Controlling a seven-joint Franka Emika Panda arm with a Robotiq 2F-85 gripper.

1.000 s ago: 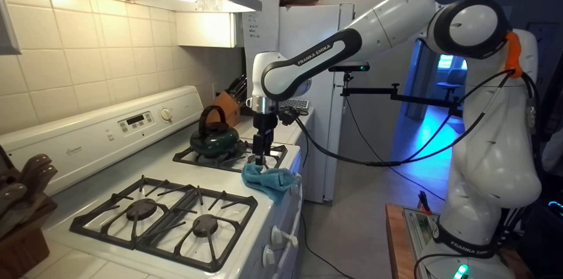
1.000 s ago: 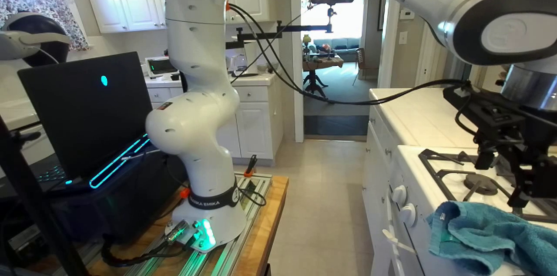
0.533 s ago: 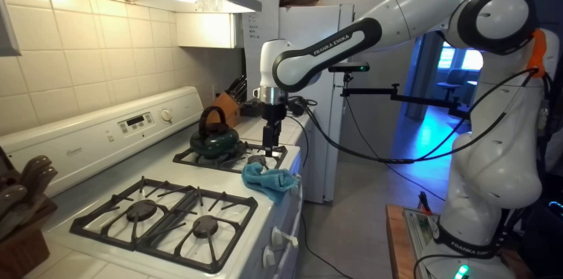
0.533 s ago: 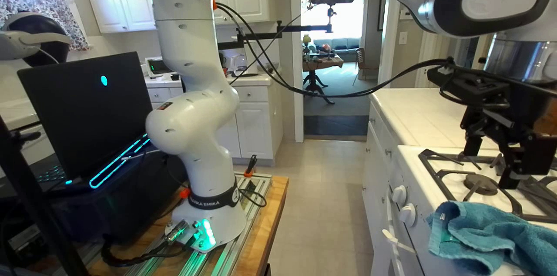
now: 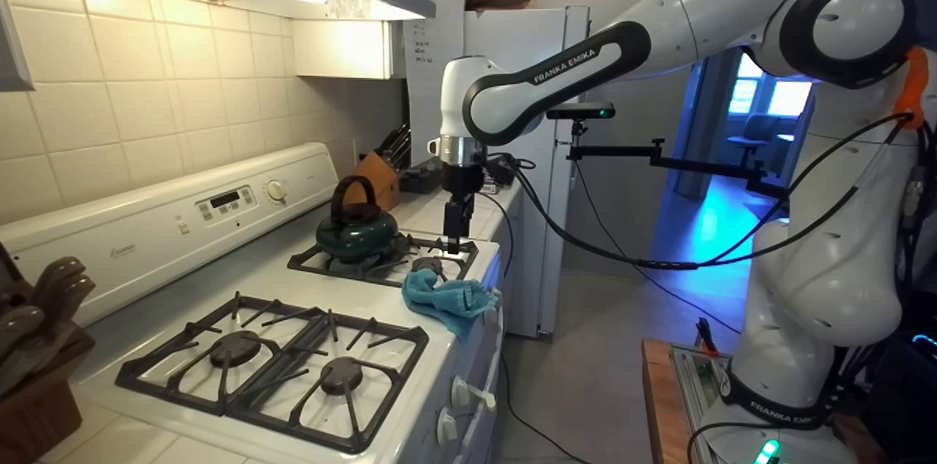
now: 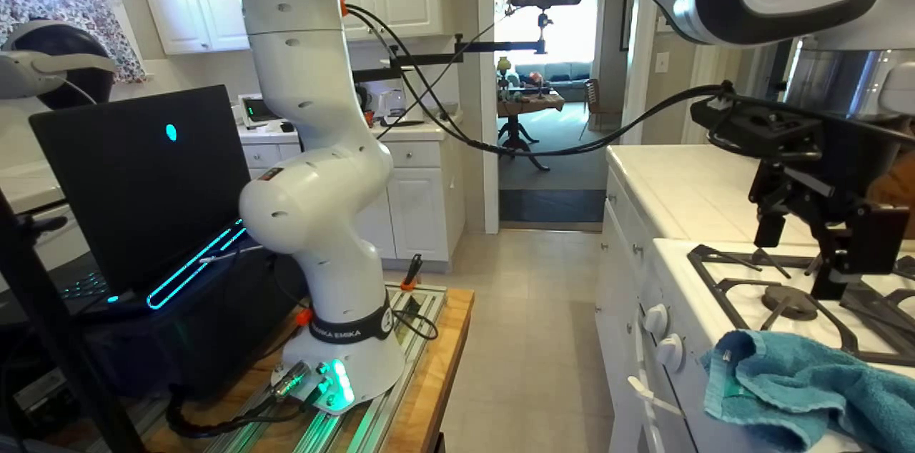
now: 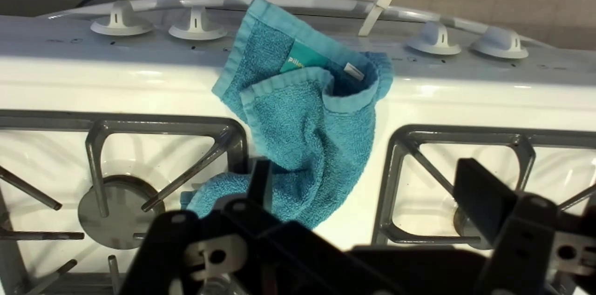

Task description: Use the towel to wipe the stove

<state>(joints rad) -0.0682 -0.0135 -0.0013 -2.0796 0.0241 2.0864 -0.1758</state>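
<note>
Brown knife handles (image 5: 60, 275) stand at the left edge in an exterior view. Right of them the stove (image 5: 351, 297), white, spreads from lower left towards centre, with its near grate (image 5: 272, 361) at lower left. A dark green kettle (image 5: 357, 236) stands left of centre on the far grate (image 5: 344, 274), a tan knife block (image 5: 376, 177) beyond it. Just below centre lies the towel (image 5: 448, 299), blue and crumpled, partly over the stove's front edge. The gripper (image 5: 454, 247) points down above it in the frame, apart from it, jaws spread wide. Then comes the fridge (image 5: 512, 47), right of centre, and the arm (image 5: 703, 14) at right.

In the wrist view, two knobs (image 7: 121, 23) show at upper left. The towel lies in the middle, mostly between the grates, its lower left end over a grate's edge. One finger (image 7: 261, 185) shows dark at lower centre, in front of the towel; the other finger (image 7: 482, 192) stands well apart from it at lower right, two more knobs at upper right.
</note>
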